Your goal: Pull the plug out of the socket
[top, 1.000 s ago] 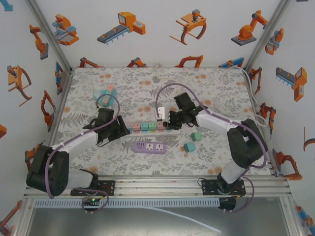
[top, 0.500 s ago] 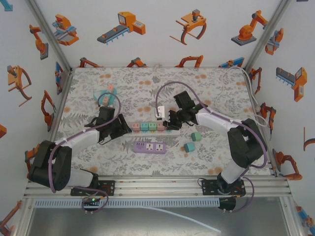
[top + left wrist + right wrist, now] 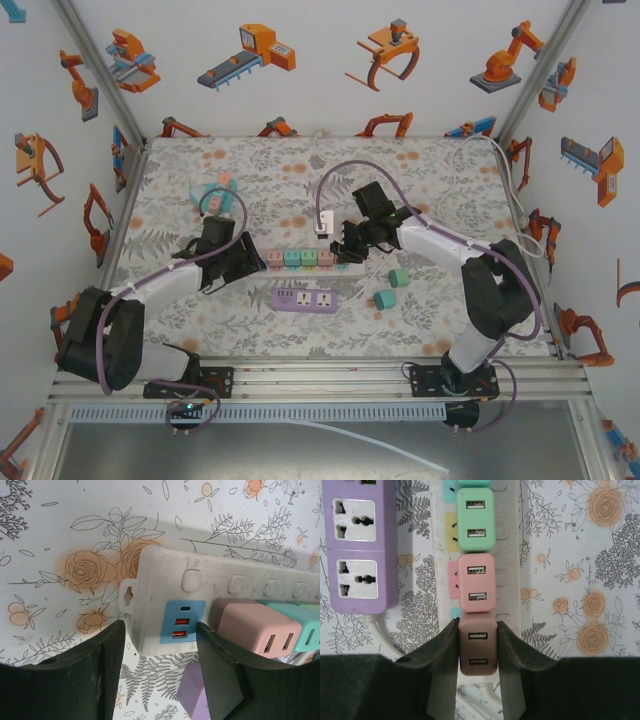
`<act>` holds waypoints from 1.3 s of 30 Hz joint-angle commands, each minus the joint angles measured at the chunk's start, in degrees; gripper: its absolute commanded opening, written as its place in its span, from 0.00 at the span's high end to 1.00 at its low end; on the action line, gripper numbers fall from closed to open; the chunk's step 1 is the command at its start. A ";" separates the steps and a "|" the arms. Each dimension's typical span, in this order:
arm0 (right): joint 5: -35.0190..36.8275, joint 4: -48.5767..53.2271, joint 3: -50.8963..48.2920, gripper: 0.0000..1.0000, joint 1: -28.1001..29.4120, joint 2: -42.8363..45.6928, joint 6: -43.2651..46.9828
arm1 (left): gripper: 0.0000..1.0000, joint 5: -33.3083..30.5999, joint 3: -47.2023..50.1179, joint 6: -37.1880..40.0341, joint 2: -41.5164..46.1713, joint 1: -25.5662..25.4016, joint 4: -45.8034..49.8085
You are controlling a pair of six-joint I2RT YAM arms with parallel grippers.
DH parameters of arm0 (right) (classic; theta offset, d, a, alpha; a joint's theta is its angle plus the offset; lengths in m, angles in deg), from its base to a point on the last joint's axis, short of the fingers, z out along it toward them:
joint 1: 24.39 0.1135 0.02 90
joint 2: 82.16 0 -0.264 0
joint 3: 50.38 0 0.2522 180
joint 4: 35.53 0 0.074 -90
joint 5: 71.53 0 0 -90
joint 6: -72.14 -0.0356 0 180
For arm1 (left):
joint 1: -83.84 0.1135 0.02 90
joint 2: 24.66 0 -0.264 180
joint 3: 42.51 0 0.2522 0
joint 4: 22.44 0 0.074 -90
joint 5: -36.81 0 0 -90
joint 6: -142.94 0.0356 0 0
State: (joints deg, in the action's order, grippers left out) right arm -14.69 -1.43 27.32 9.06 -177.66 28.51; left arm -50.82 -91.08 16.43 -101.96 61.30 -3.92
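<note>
The right gripper (image 3: 477, 626) pinches the brown plug (image 3: 478, 652) tight, at the right end of the strip (image 3: 165, 580), mid table (image 3: 200, 320). I think it is set to pull. The left gripper (image 3: 160, 630), half shut, hugs the strip's left end, likely so the strip stays put.

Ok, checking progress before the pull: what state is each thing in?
Brown plug: clamped, apparently still seated.
Pink plug: seated.
Green plug: seated.
Purple strip: visible sockets empty.
White strip: lying flat.
Right gripper: jaws shut on brown plug.
Left gripper: jaws apart, straddling white strip's end; grip unclear.
</note>
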 commanded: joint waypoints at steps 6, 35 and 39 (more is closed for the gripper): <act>-0.34 -8.53 -3.04 0.86 -1.57 9.69 -10.53 | 0.44 -2.85 -0.94 2.91 3.25 -0.17 10.15; 4.93 -25.24 -32.49 0.87 -37.55 29.61 -82.19 | 0.17 26.10 -6.99 20.16 27.53 -21.05 -1.47; 3.19 -29.44 -33.34 0.85 -37.87 24.28 -81.45 | 0.01 23.23 -7.31 21.86 26.69 -22.23 0.32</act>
State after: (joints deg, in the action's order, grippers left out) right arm -8.49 -24.60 -5.60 -28.51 -151.28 -51.31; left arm -26.69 -97.16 34.50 -74.77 39.59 -4.38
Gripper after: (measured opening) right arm 0.341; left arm 0.977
